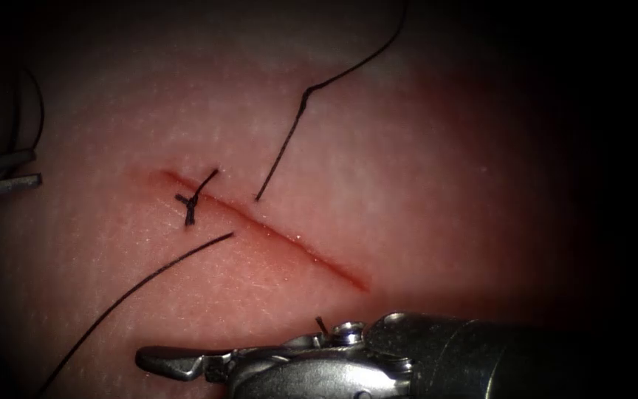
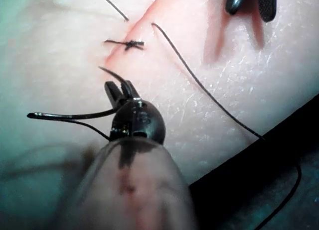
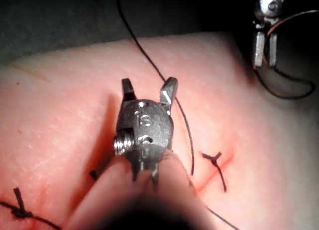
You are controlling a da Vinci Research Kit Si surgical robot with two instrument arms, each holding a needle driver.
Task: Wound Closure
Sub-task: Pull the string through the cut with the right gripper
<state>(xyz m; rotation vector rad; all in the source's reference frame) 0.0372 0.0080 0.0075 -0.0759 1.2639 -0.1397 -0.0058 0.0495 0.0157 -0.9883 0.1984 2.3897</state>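
Note:
The cut [image 1: 267, 230] runs slantwise across the tissue [image 1: 422, 177], with one knotted stitch [image 1: 193, 199] near its upper end. A thread [image 1: 289, 137] leaves the tissue on the cut's right side, and its other run [image 1: 149, 277] leaves on the left side. At the far left, off the cut, my left tool [image 1: 9, 171] [image 2: 119, 90] is shut on the curved needle [image 2: 70, 114] along its body. The needle hangs free of the tissue. My right tool [image 1: 164, 362] [image 3: 149, 88] lies below the cut, open and holding nothing.
Thread trails from the needle's tail end past the left tool's shaft [image 2: 134, 190]. The tissue's edge [image 2: 249, 145] drops to a dark bench. A second knotted stitch [image 3: 20, 209] sits on another red line near the right tool's shaft.

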